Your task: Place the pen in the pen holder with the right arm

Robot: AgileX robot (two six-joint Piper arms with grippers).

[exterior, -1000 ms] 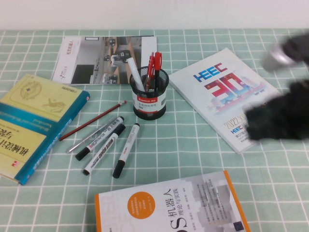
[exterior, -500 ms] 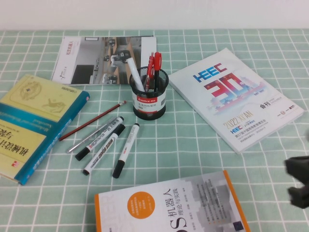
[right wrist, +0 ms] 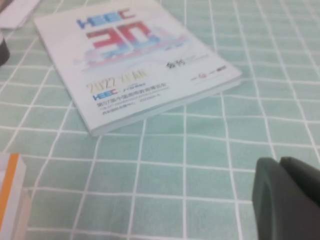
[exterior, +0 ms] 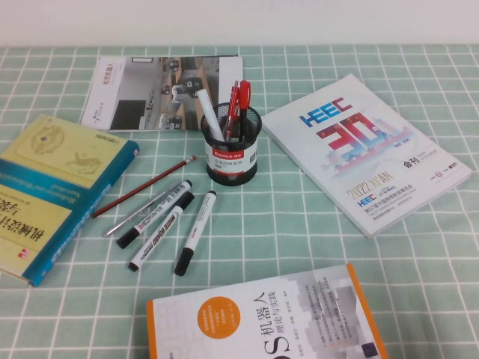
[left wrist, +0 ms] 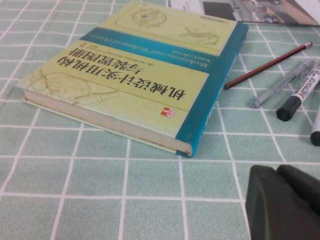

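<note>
While the right arm had loomed over the white booklet a second before, the high view now held no arm at all. The pen point(exterior: 243, 101), red-capped, stood upright in the pen holder point(exterior: 231, 145), a black mesh cup with a red-banded white label. From the left wrist, the left gripper point(left wrist: 285, 202) hovered just short of the teal-spined book point(left wrist: 145, 75); it was closed and empty. From the right wrist, the right gripper point(right wrist: 287, 197), closed and empty, hung near the booklet point(right wrist: 135, 65) printed "HEEC 30" and "2022".
</note>
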